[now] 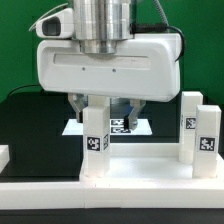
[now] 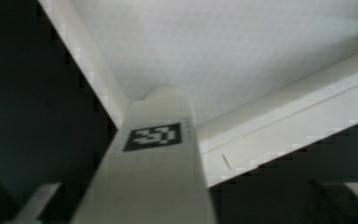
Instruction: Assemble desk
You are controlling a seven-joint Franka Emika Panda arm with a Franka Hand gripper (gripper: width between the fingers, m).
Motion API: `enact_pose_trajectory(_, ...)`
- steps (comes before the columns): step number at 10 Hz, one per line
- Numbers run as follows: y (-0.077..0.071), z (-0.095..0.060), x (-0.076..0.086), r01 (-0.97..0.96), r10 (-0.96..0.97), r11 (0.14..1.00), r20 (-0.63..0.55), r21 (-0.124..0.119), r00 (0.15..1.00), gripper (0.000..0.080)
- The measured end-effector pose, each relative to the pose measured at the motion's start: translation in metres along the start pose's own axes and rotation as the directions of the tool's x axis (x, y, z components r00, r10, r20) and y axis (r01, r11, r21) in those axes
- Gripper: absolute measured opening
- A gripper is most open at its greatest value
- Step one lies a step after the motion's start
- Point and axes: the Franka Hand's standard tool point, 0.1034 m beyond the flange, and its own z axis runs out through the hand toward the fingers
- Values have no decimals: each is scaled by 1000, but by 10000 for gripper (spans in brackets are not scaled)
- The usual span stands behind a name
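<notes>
The desk top [image 1: 140, 170] lies flat near the front edge of the black worktop [image 1: 30, 120], a wide slab of smooth matte white plastic with a raised rim. Four short square legs stand upright on it. One leg [image 1: 96, 140] rises at the corner toward the exterior view's left, a black-and-white tag on its front face, with another leg mostly hidden behind it. Two more stand at the exterior view's right, the nearer leg [image 1: 207, 140] and the one just behind it [image 1: 188, 120], each tagged the same way.

The arm comes straight down from above, its wide white rounded wrist housing [image 1: 105, 65] level and squarely over the left leg. The jaws [image 1: 92, 105] point down at that leg's top. Seen from the wrist, the post [image 2: 155, 160] runs up the middle as a plain white square bar with its tag showing, and two grey fingertips [image 2: 37, 203] stand off to either side of it, with dark gaps between them and the plastic. So the jaws look released, straddling the leg without pressing it.

Behind the legs, toward the middle of the worktop, the marker board [image 1: 125, 125] lies flat, thin and white with printed squares.
</notes>
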Motion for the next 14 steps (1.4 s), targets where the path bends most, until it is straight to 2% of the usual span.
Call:
enact_pose_trajectory(1,5,0,1,-19,19,1000,-1,-5,1000,396)
enact_pose_trajectory(2,8,0,2,-131,131,991,-2,-7,991,396)
enact_pose_trajectory(3,7,0,2,-178,178,984,-2,-7,984,288)
enact_pose_trajectory(7,8,0,3,-407,407,914,-8,-1,914,288)
enact_pose_trajectory(9,8,0,4,-650,650,760,-14,6,759,288)
enact_pose_trajectory(11,8,0,6,-839,838,544,17,26,545,288)
enact_pose_trajectory(12,8,0,6,-926,925,375,38,46,377,289)
enact_pose_trajectory(13,10,1,5,-967,967,245,56,72,249,289)
enact_pose_trajectory(14,11,2,3,-975,976,205,52,85,209,289)
